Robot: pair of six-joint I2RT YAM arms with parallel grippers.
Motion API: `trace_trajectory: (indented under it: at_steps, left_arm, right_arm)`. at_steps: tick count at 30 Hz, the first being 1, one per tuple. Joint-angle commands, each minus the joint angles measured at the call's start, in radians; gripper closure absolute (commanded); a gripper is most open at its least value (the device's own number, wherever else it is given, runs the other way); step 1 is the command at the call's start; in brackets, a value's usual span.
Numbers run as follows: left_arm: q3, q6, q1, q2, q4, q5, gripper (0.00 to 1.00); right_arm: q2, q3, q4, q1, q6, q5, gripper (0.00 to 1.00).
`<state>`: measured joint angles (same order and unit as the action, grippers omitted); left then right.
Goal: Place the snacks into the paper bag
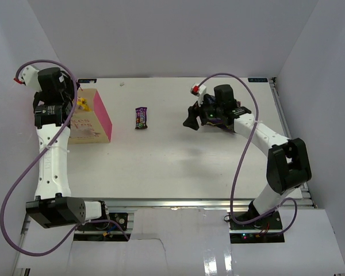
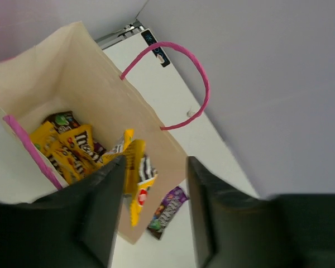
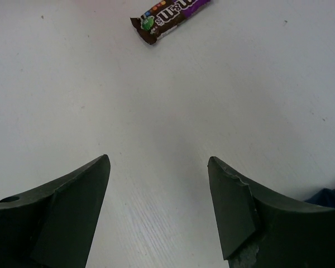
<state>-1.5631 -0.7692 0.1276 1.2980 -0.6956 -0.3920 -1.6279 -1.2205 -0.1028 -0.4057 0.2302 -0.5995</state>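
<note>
Left tool (image 2: pixel 156 164) parted above the paper bag (image 1: pixel 102 118); yellow packet (image 2: pixel 135 178) beside one finger, apparently dropping in. Right tool (image 3: pixel 158 161) released, empty. Purple-brown packet (image 1: pixel 141 118) on the surface (image 1: pixel 178 167) at 9 o'clock of right tool, long axis 12–6; right arm slightly nearer.

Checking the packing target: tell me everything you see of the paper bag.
The paper bag stands upright at the left side of the table, mouth open. It looks like beige paper with a pale printed front, bright pink side panels and a thin pink cord handle. Yellow packets and a dark packet lie inside. Another yellow packet hangs over its mouth between the left fingers, which stand apart.
</note>
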Motion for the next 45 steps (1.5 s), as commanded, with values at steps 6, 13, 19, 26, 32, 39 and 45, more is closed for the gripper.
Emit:
trace_trajectory:
  at_steps: [6, 13, 19, 26, 32, 39, 45]
  left_arm:
    - [0.044, 0.053, 0.007, -0.098, 0.115, 0.218, 0.02]
    - [0.256, 0.143, 0.007, -0.285, 0.433, 0.658, 0.02]
    - [0.388, 0.156, 0.007, -0.417, 0.499, 0.815, 0.02]
    - [0.423, 0.18, 0.007, -0.516, 0.433, 0.825, 0.02]
    - [0.462, 0.176, 0.007, -0.552, 0.412, 0.843, 0.02]
    - [0.508, 0.14, 0.007, -0.585, 0.41, 0.9, 0.02]
    - [0.603, -0.016, 0.007, -0.608, 0.43, 0.967, 0.02]
  right_arm:
    - [-0.257, -0.264, 0.091, -0.177, -0.385, 0.362, 0.13]
    - [-0.613, -0.666, 0.029, -0.222, -0.682, 0.411, 0.14]
    - [-0.848, -0.965, 0.045, -0.289, -0.678, 0.538, 0.18]
    - [-0.951, -1.022, 0.048, -0.343, -0.649, 0.679, 0.2]
    - [-0.951, -0.943, 0.051, -0.381, -0.614, 0.728, 0.25]
    - [-0.905, -0.801, 0.058, -0.398, -0.566, 0.698, 0.65]
    - [-0.804, -0.653, 0.09, -0.364, -0.451, 0.568, 0.92]
